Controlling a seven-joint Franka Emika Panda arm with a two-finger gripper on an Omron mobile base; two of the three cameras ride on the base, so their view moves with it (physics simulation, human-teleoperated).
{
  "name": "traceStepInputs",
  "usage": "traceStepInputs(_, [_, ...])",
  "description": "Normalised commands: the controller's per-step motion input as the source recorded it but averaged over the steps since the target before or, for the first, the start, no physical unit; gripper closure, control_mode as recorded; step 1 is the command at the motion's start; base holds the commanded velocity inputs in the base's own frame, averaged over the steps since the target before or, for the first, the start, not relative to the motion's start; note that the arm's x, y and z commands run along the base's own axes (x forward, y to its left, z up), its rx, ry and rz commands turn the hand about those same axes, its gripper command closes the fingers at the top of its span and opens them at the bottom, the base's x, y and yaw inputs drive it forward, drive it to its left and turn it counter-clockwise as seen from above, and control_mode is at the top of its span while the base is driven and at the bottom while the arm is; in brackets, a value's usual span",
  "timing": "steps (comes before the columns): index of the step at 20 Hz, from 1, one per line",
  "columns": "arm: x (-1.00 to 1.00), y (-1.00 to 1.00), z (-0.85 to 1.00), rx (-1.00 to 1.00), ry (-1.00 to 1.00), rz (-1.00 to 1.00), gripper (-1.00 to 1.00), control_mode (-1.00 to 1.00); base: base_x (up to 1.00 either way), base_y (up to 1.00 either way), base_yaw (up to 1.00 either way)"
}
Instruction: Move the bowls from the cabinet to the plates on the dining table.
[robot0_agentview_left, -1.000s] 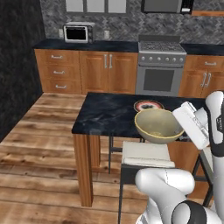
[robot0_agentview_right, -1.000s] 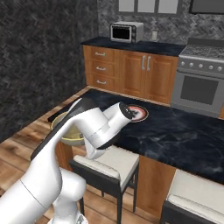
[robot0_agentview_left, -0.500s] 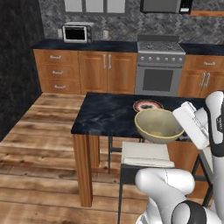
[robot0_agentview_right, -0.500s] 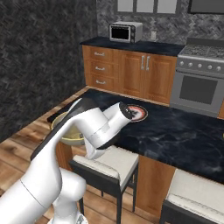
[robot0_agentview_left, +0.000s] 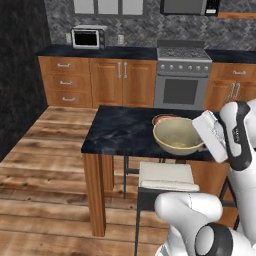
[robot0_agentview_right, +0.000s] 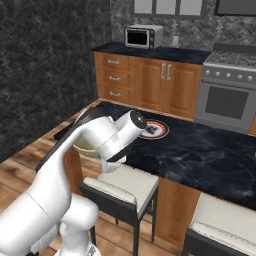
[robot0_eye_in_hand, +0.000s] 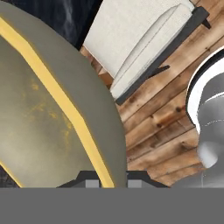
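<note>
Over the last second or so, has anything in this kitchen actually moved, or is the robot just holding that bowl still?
The arm has moved the bowl a little, toward the plate. The gripper still pinches the rim of the yellowish bowl and holds it at the near edge of the dining table, close to the plate. The plate and the stool are where they were.

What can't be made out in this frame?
- Plate: left base view, mostly hidden behind the held bowl.
- Bowl in right base view: mostly covered by the arm.
- Claw tips: hand view, cut off at the bottom edge; grip on the bowl rim barely shows.
</note>
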Motion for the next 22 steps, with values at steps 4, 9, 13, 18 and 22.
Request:
traceStepInputs(4, [0.58,-0.14,-0.09,-0.07,0.0,-0.1,1.0,-1.0,0.0,0.0,0.0])
traceStepInputs(9, [0.57,-0.23,-0.04,-0.01,0.0,-0.02,1.0,-1.0,0.0,0.0,0.0])
traceStepInputs(13, [0.57,-0.32,0.0,0.0,0.0,-0.01,1.0,-1.0,0.0,0.0,0.0])
traceStepInputs(18, [0.54,-0.37,0.0,0.0,0.0,0.0,1.0,-1.0,0.0,0.0,0.0])
traceStepInputs(22, [0.5,-0.35,-0.01,0.0,0.0,0.0,1.0,-1.0,0.0,0.0,0.0])
